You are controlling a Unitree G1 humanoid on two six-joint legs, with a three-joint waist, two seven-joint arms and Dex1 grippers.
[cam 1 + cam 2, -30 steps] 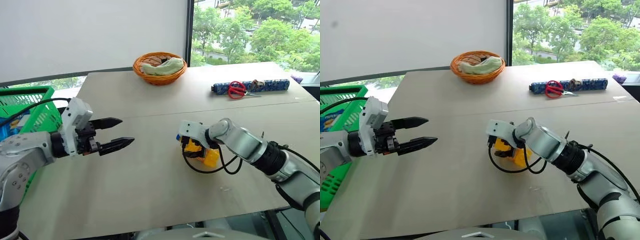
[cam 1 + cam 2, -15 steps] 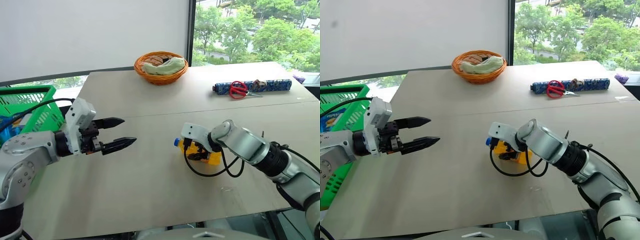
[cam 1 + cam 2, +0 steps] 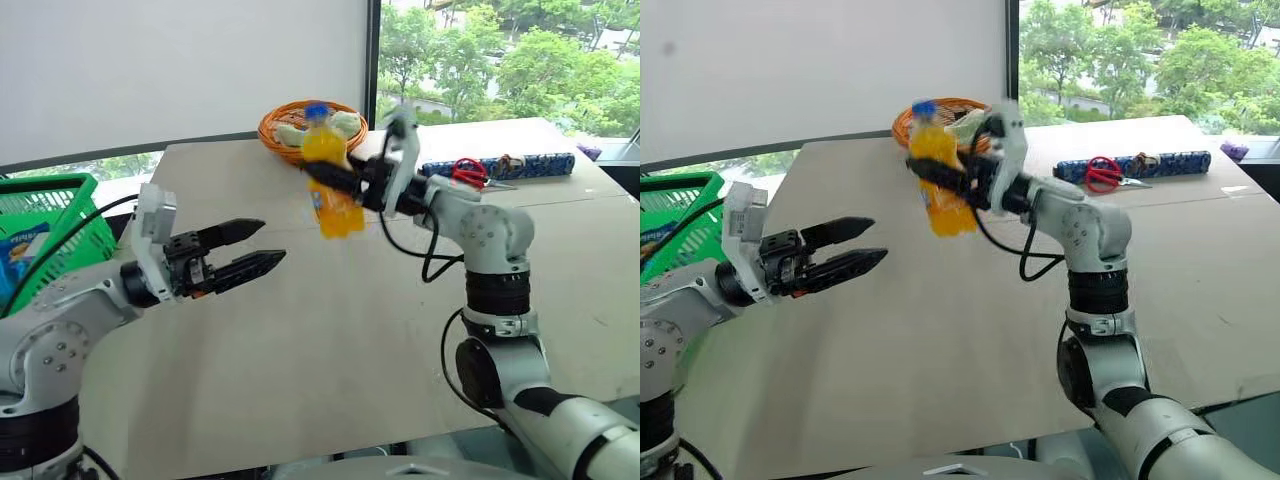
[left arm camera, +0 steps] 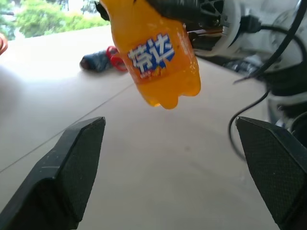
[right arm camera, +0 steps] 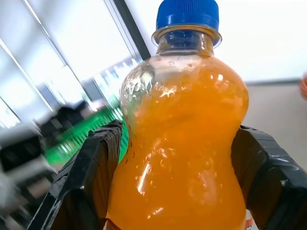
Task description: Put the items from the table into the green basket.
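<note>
Now the right gripper [image 3: 335, 182] is clamped on the orange soda bottle [image 3: 328, 178], held upright w/ blue cap [image 3: 317, 111] on top, in the air well above the tabletop [image 3: 330, 330]. Left gripper [image 3: 256, 247] hangs nearby, fingers apart, nothing btwn them, pointing toward the bottle. Green basket [image 3: 50, 225] sits at the tabletop's left edge. Orange wicker bowl [image 3: 280, 125] and red scissors [image 3: 468, 172] lie at the far side.

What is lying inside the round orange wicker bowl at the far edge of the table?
A pale cloth lies in the wicker bowl. The held soda bottle covers the middle, so anything else inside is hidden.
</note>
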